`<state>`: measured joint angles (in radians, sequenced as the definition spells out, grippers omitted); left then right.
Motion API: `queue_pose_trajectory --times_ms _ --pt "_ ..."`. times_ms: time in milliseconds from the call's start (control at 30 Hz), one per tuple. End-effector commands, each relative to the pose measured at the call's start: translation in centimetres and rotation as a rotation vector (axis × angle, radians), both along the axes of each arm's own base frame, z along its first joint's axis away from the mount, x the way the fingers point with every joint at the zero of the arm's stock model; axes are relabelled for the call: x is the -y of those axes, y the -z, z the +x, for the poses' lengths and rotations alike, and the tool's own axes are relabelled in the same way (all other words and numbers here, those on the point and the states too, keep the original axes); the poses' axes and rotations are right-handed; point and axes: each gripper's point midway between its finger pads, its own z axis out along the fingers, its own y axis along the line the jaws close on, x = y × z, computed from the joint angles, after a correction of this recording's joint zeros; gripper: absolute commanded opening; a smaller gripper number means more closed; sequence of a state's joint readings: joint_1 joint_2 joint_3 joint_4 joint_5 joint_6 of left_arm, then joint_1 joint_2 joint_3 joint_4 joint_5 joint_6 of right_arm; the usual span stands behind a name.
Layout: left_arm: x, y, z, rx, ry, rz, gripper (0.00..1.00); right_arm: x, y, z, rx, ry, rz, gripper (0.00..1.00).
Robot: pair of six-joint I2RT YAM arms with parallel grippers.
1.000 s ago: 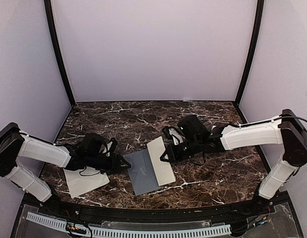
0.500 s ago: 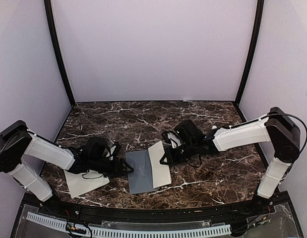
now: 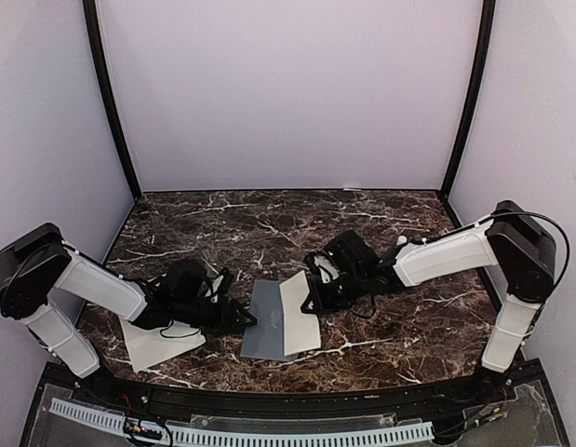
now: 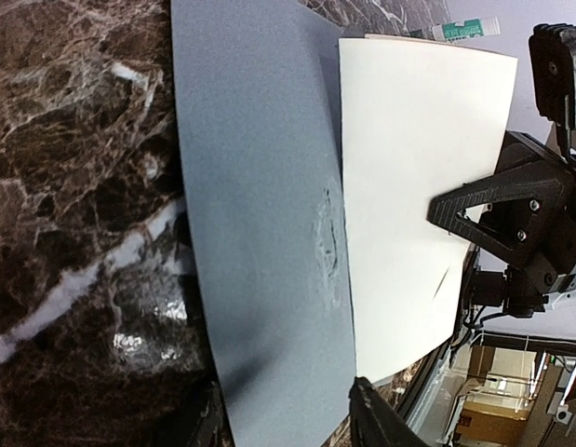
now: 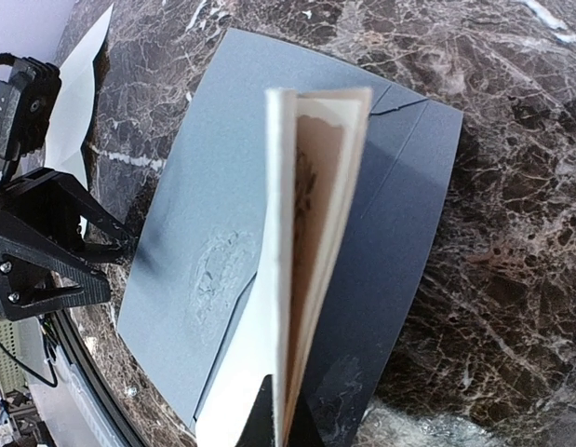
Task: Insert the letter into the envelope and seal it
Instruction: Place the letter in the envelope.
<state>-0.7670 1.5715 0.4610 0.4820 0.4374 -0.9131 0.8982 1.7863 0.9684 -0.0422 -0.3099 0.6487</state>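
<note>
At table centre: I see the slate-grey rectangular paper envelope (image 3: pixel 262 321) lying on the dark brown marble table (image 3: pixel 269 223), with a scuffed patch on its upper face.
Letter position: the cream folded paper letter (image 3: pixel 299 312) overlaps the right part of the envelope, with its right side raised off the table. In the right wrist view I see it edge-on, its layers slightly parted. Whether its lower edge sits inside the pocket I cannot tell.
Right gripper (image 3: pixel 312 300): clenched on the right edge of the letter, the fingers pinching the folded paper.
Left gripper (image 3: pixel 242 320): low at the left end of the envelope, jaws parted. In the left wrist view that end lies between the fingers. I cannot tell whether they touch the paper.
Near left: a plain white sheet (image 3: pixel 157 343) lies flat, partly under the left arm and apart from the envelope.
Far side: a small white-and-green tube (image 4: pixel 469 28) stands on the table beyond the letter.
</note>
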Motion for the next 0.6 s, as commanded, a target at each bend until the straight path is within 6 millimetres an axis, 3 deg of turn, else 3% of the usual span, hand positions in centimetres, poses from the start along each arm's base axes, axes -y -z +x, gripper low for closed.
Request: queue_pose_trajectory --times_ms 0,567 --pt "-0.1 0.4 -0.4 -0.028 -0.01 0.005 0.45 0.2 0.5 0.8 0.01 0.046 0.005 0.0" --pt "0.2 0.6 -0.9 -0.05 -0.022 -0.045 0.43 2.1 -0.4 1.2 0.01 0.186 0.011 0.0"
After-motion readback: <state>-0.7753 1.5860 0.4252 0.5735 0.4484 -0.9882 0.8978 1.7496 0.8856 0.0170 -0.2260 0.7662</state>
